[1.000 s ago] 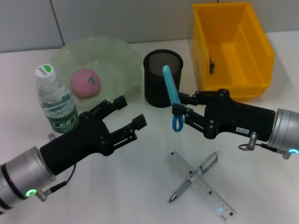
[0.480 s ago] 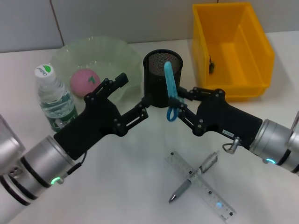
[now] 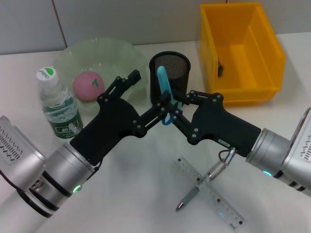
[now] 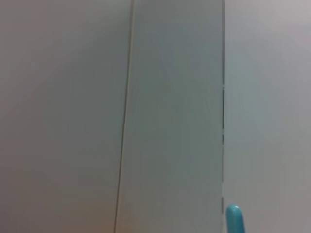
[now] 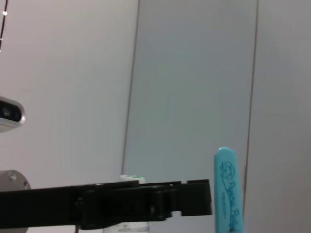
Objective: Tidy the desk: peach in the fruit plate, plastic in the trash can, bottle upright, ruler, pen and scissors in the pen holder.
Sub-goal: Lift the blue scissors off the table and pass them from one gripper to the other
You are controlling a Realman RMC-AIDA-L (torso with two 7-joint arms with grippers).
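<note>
Scissors with light-blue plastic handles and sheath (image 3: 164, 94) now stand nearly upright just in front of the black wire-mesh pen holder (image 3: 169, 80), higher and closer to its rim than a second ago, when they leaned lower beside it. I see both arms have closed in: the left hand (image 3: 149, 99), which was well back over the tabletop (image 3: 136, 194), now reaches up to the scissors, and the right hand (image 3: 171, 104) has carried them leftward toward the holder.

The right hand is clamped narrow on the scissors near the looped handles. The left hand is spread wide, its lower finger (image 3: 151, 115) touching or just beside the scissors, its upper finger (image 3: 127, 81) over the edge of the pale green glass fruit plate (image 3: 68, 56); I cannot tell whether it grips anything. My right wrist view shows the scissors' blue tip (image 5: 227, 189) upright beside a black finger of the left hand (image 5: 146, 204).

The pink peach (image 3: 88, 86) lies in the plate, the clear water bottle with a white cap (image 3: 57, 104) stands upright beside it, and the transparent ruler (image 3: 208, 193) and silver pen (image 3: 203, 182) lie crossed on the tabletop. The yellow plastic bin (image 3: 240, 51) sits behind the right arm.
</note>
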